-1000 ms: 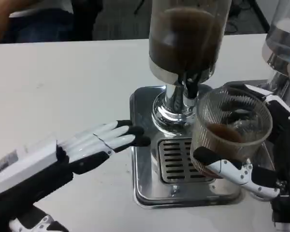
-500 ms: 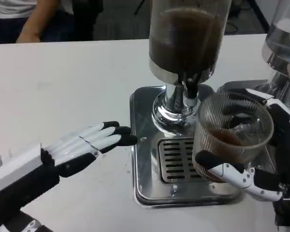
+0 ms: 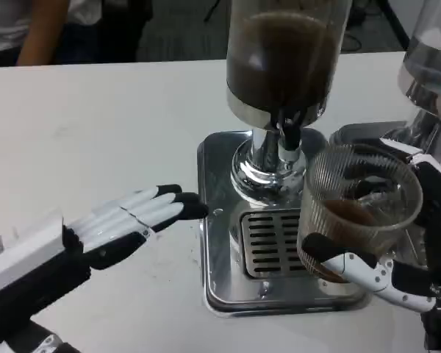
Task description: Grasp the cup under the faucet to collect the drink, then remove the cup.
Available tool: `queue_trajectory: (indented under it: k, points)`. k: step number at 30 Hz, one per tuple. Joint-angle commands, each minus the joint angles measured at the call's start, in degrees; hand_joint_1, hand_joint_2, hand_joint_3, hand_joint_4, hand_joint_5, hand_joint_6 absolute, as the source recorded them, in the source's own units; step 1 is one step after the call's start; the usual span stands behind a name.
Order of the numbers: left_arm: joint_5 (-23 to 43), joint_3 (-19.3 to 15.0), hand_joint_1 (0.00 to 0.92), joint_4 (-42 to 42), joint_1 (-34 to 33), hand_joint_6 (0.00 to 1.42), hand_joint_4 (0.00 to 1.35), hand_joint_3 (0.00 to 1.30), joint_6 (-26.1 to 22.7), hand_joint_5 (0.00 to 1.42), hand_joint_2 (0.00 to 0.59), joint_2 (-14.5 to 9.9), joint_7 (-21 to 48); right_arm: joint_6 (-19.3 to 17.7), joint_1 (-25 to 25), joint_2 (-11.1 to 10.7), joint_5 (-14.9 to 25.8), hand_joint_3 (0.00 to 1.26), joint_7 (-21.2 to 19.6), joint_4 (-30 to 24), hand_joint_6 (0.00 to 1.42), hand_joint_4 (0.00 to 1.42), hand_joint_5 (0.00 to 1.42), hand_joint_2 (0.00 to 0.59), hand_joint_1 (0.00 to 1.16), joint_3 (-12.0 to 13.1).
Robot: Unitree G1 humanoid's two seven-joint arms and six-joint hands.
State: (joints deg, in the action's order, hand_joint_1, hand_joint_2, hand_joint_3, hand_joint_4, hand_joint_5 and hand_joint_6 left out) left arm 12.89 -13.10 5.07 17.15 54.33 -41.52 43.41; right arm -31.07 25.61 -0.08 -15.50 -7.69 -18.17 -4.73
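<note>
Item one, the cup (image 3: 361, 213): a clear ribbed tumbler with dark drink in its bottom, which you will find at about four o'clock from the faucet (image 3: 288, 140), off to the side of the spout, over the right part of the drip tray (image 3: 220, 287). Item two, your right hand (image 3: 397, 272): wrapped around the cup, thumb across the near wall, other fingers showing through the glass at the far side. Item three, your left hand (image 3: 125, 220): holding nothing, fingers straight and together, held well above the white table (image 3: 95, 132) with its black tips just at the tray's nine o'clock edge. Item four, the dispenser (image 3: 283, 59): a clear cylinder of dark liquid on a chrome base, standing at the tray's twelve o'clock end, slotted grate (image 3: 268, 243) before it.
</note>
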Motion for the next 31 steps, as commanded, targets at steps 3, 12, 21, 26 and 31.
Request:
queue_trajectory:
  k: [3, 12, 21, 26, 31]
  points:
    - [-0.03, -0.75, 0.000, -0.09, -0.30, 0.03, 0.00, 0.08, 0.59, 0.00, 0.036, -1.14, -0.51, -0.67, -0.24, 0.30, 1.21, 0.88, -0.03, -1.48, 1.42, 1.03, 1.17, 0.062, 1.05, -0.19]
    - [-0.17, -0.88, 0.000, -0.24, -0.33, 0.03, 0.00, 0.07, 0.61, 0.00, 0.036, -1.19, -0.52, -0.58, -0.43, 0.31, 1.14, 0.88, -0.06, -1.10, 1.42, 1.03, 1.18, 0.062, 1.05, -0.28]
    - [-0.15, -1.22, 0.000, -0.04, 0.07, 0.02, 0.00, 0.07, 0.74, 0.00, 0.036, -1.08, -0.50, -0.48, -0.62, 0.46, 1.17, 0.89, -0.14, -0.78, 1.42, 1.04, 1.19, 0.062, 1.05, -0.43]
    - [-0.12, -1.23, 0.000, -0.12, 0.07, 0.02, 0.00, 0.07, 0.55, 0.00, 0.036, -1.11, -0.35, -0.48, -0.66, 0.48, 1.18, 0.89, -0.15, -0.75, 1.42, 1.04, 1.19, 0.062, 1.05, -0.46]
    - [-0.09, -1.16, 0.000, -0.15, -0.09, 0.02, 0.00, 0.06, 0.52, 0.00, 0.036, -1.07, -0.37, -0.41, -0.73, 0.51, 1.26, 0.89, -0.18, -0.74, 1.42, 1.04, 1.19, 0.062, 1.05, -0.40]
